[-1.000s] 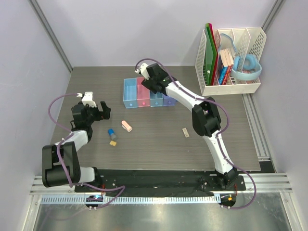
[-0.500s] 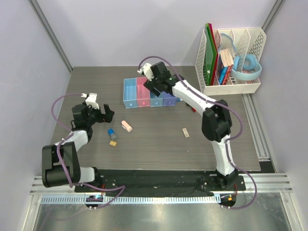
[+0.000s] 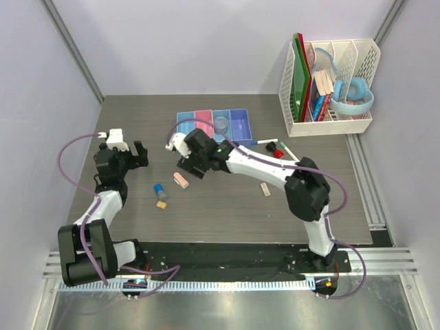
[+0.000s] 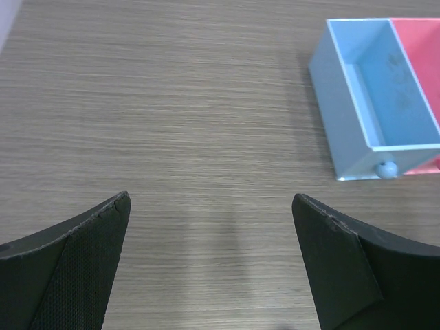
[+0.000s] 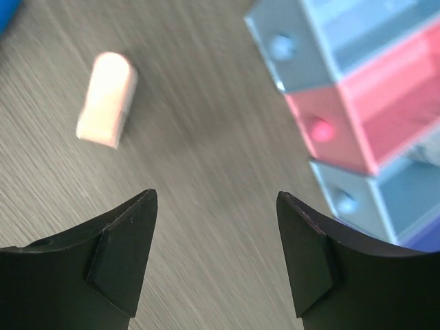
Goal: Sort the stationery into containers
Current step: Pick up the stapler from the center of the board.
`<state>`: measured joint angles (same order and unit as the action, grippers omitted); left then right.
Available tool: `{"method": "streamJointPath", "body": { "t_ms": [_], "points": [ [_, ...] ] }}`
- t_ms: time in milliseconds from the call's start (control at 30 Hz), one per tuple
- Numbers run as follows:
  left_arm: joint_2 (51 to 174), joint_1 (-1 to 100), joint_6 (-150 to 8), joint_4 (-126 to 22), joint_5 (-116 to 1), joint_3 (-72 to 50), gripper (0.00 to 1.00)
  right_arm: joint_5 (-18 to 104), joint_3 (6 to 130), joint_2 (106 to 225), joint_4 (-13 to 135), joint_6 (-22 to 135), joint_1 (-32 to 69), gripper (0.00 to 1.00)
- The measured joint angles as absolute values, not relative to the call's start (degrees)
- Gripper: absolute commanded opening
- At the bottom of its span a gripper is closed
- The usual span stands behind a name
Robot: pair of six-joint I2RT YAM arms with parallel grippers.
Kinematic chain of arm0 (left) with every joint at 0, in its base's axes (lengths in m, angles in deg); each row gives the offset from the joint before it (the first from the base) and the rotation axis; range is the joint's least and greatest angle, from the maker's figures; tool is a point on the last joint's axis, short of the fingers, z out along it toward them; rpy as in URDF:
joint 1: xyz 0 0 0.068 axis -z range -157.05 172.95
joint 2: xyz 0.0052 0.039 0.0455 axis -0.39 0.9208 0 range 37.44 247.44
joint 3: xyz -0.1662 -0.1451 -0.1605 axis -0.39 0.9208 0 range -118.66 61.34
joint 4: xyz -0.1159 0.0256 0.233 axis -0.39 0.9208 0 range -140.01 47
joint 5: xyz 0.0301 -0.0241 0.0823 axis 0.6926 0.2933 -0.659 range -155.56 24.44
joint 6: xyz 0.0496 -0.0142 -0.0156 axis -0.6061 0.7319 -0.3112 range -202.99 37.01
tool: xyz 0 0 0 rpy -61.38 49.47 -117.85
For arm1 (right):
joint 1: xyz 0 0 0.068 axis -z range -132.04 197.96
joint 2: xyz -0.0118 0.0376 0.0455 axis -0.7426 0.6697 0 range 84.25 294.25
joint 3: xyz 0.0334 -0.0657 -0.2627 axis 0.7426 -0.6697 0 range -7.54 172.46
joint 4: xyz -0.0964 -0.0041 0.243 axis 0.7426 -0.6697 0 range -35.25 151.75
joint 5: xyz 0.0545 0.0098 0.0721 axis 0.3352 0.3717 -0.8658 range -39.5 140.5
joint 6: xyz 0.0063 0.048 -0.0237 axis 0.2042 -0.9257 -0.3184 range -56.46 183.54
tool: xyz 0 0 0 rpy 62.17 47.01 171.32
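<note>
1. I am seeing the right gripper (image 5: 214, 230) hanging wide open and empty, near the pink eraser (image 5: 106, 100).
2. The left gripper (image 4: 210, 227) is also gaping, holding nothing, left of the bins (image 4: 340, 137).
3. The beige eraser (image 3: 265, 189) is lying well apart from both grippers.

The right wrist view is smeared with blur: the pink eraser (image 5: 106, 100) has soft edges, the row of bins (image 5: 337, 130) runs off the right edge, and a blue thing (image 5: 5, 5) is cut to a scrap at the top left corner. The bottom edge crops the fingers of the right end effector (image 5: 216, 194). The left wrist view crops the left end effector (image 4: 211, 197) likewise, and its right edge cuts the bins. From above, the yellow piece (image 3: 162, 204) is too small to make out.
</note>
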<state>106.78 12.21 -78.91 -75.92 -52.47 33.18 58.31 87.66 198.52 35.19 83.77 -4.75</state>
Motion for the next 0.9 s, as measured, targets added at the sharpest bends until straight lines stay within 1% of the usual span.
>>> {"method": "streamJointPath", "body": {
  "t_ms": [133, 267, 633, 900],
  "points": [
    [106.3, 9.9, -78.8, -75.2, -53.0, 33.1, 1.0, 57.7, 91.3, 204.9, 35.3, 82.0, -6.8, 0.73],
    [106.3, 9.4, -78.9, -75.1, -53.1, 33.1, 1.0, 56.7, 94.2, 208.6, 35.4, 80.5, -7.2, 0.71],
    [107.4, 9.0, -78.9, -76.4, -53.8, 33.5, 1.0, 46.5, 96.8, 209.3, 35.6, 75.6, -7.2, 0.64],
    [107.4, 8.5, -78.8, -77.3, -53.9, 34.4, 1.0, 44.7, 98.5, 211.1, 35.7, 73.7, -8.4, 0.59]
  ]
}}
